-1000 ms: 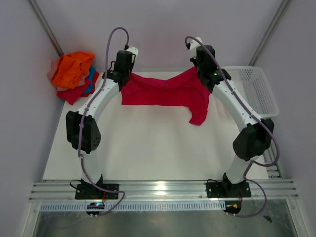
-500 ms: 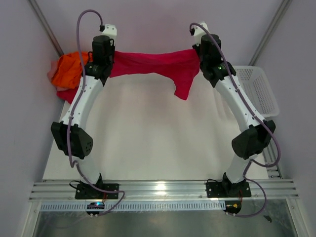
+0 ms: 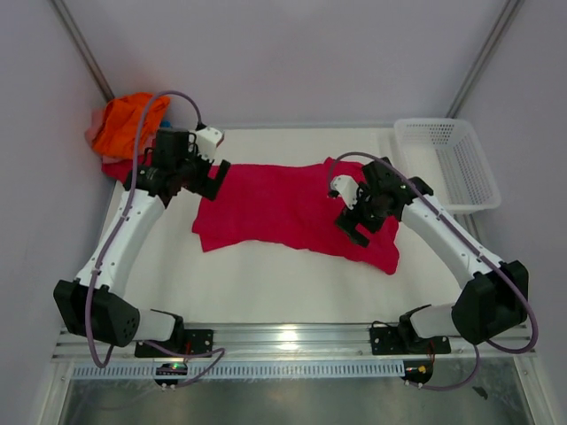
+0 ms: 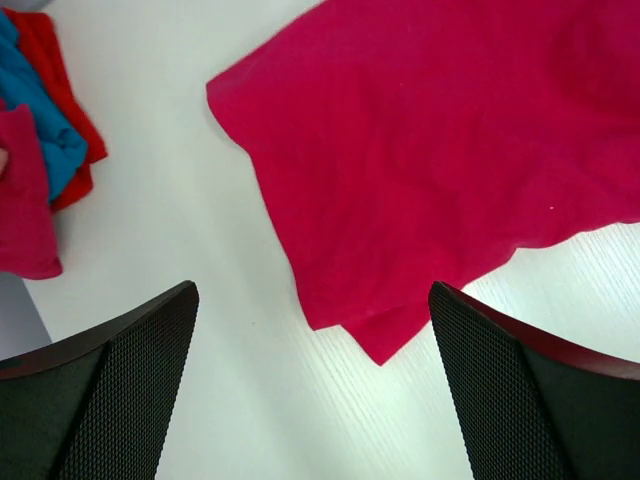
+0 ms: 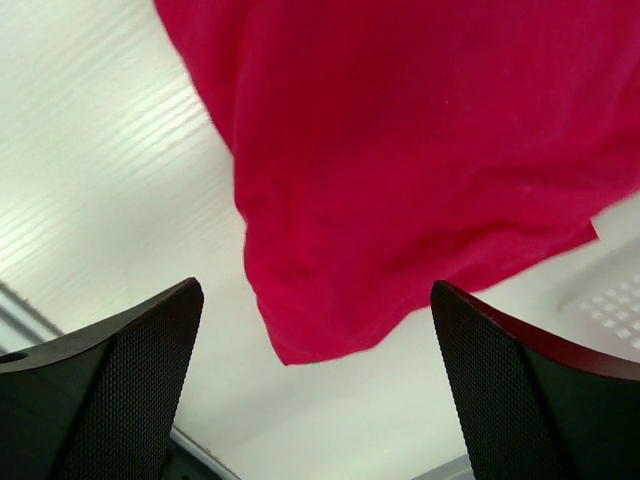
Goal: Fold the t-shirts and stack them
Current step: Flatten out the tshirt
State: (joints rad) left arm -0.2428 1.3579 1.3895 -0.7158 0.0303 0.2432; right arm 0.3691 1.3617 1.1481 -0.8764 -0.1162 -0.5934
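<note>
The crimson t-shirt (image 3: pixel 283 208) lies spread, loosely rumpled, on the white table (image 3: pixel 266 283) between the two arms, its right end reaching toward the near edge. The left gripper (image 4: pixel 312 295) hangs over the shirt's left edge and the right gripper (image 5: pixel 315 290) over its right part, both with jaws wide apart and nothing held. The other t-shirts (image 3: pixel 128 133) (orange on top, with red, blue and pale pink beneath) sit heaped at the far left corner, well apart from the white mesh basket (image 3: pixel 452 164) at far right.
</note>
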